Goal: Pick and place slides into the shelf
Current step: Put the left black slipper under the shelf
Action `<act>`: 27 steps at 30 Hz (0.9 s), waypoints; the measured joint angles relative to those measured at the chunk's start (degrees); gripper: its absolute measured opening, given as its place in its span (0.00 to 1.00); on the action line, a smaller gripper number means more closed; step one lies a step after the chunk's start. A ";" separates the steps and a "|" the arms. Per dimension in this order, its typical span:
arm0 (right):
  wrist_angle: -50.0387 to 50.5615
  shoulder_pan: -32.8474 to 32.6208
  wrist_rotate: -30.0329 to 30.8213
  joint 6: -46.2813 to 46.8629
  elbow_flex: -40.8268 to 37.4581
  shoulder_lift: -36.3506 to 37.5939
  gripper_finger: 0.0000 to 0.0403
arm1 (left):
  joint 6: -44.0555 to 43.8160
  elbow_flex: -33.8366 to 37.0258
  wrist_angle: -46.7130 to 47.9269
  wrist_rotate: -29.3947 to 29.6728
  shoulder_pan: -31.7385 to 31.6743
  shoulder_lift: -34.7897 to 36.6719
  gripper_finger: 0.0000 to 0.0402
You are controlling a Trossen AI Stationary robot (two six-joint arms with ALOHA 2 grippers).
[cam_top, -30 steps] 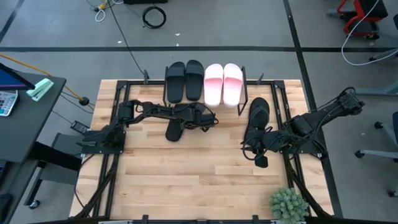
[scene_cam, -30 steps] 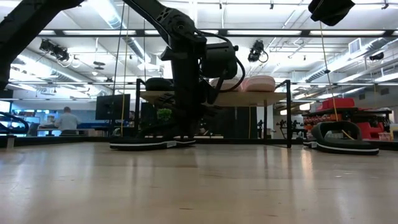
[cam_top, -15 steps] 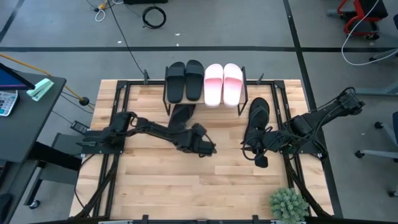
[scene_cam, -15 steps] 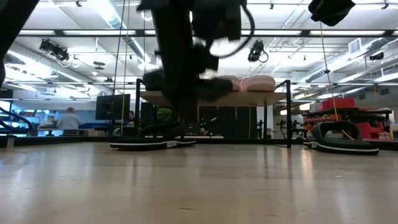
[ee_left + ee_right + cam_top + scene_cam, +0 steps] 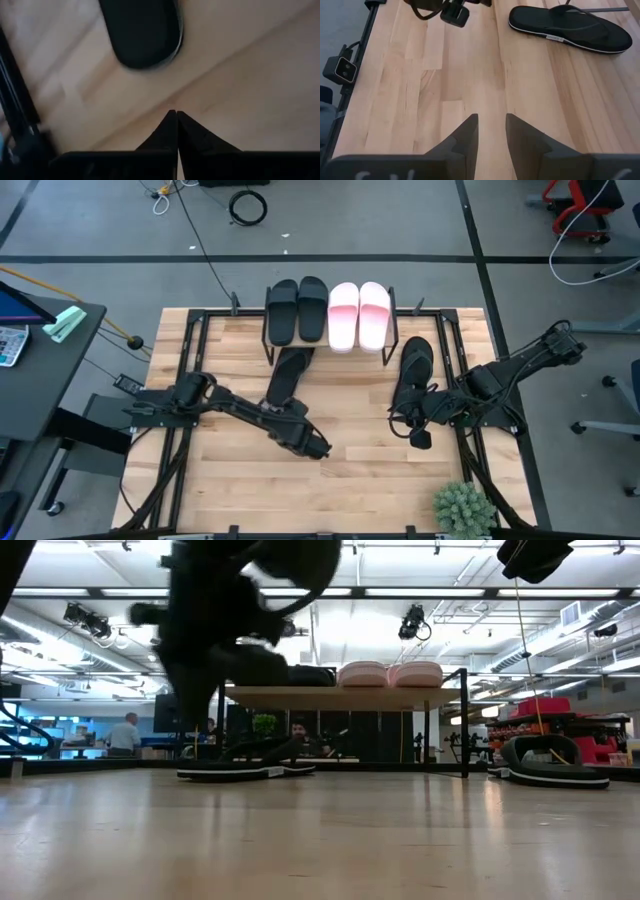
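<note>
The shelf stands at the table's far middle and carries two black slides and two pink slides. A black flip-flop lies flat on the table, its far end at the shelf's front edge; its end also shows in the left wrist view. Another black flip-flop lies right of the shelf. My left gripper is shut and holds nothing, over bare wood nearer than the left flip-flop. My right gripper hovers open and still, nearer than the right flip-flop.
Black frame rails run along the table's left and right sides. A potted plant stands at the near right corner. Bare wood stretches across the table's near half.
My left gripper, shut throughout, has drawn back from the flip-flop at the shelf's front. It went toward the table's near edge, a little left and upward, turning as it went. The flip-flop has stayed where it lay.
</note>
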State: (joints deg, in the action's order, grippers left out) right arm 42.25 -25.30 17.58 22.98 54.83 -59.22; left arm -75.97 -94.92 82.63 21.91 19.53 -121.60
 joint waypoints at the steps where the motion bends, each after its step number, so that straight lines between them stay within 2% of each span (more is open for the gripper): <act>1: 0.00 0.00 0.00 0.00 0.00 0.00 0.26 | -1.83 1.07 -0.16 -1.00 0.15 0.00 0.01; 6: 0.01 0.00 0.00 0.01 0.00 0.00 0.26 | -4.46 7.08 -0.67 -4.70 -0.57 0.00 0.01; 14: -0.02 0.00 0.00 0.01 0.00 0.00 0.26 | -4.39 15.24 -2.78 -2.83 -6.49 0.00 0.01; 18: -0.04 -0.02 -0.02 0.02 0.00 0.00 0.26 | -0.60 19.11 -9.66 -2.77 -9.66 0.00 0.01; 21: -0.04 0.00 0.00 0.01 0.00 0.00 0.26 | 2.69 20.26 -12.76 -2.13 -10.80 0.48 0.01; 27: -0.06 -0.01 0.00 0.02 0.00 0.00 0.26 | 1.70 17.57 -13.01 0.49 -11.02 0.22 0.00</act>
State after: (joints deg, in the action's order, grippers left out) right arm 42.19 -25.31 17.58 23.00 54.83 -59.22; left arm -74.26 -77.34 69.62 22.41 8.51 -121.38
